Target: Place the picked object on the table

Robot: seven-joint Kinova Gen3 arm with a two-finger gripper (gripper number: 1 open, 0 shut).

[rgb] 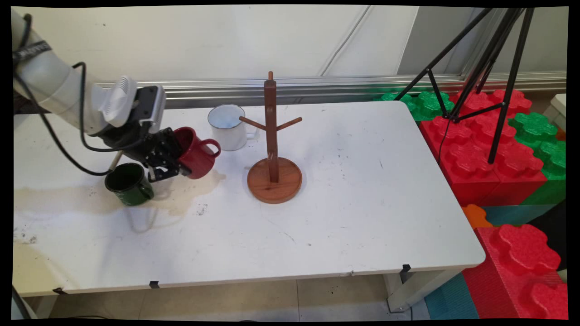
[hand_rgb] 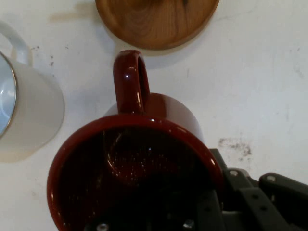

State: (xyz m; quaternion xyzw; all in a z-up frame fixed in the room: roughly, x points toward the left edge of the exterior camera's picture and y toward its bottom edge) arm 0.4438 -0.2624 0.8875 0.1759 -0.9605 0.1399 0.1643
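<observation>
Over the white table's (rgb: 344, 199) left part, the black gripper (rgb: 174, 160) is clenched on the rim of a tilted red mug (rgb: 195, 154), handle pointing toward the wooden mug tree (rgb: 273, 149). A green mug (rgb: 129, 183) stands just beside the gripper; a white enamel mug (rgb: 226, 127) stands behind, near the tree.

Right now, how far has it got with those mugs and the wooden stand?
Nothing hangs on the wooden stand yet; its pegs are bare. In hand: the pincer grips the red mug by its rim, tilted above the table. The white mug and green mug stand on the table, untouched.
</observation>
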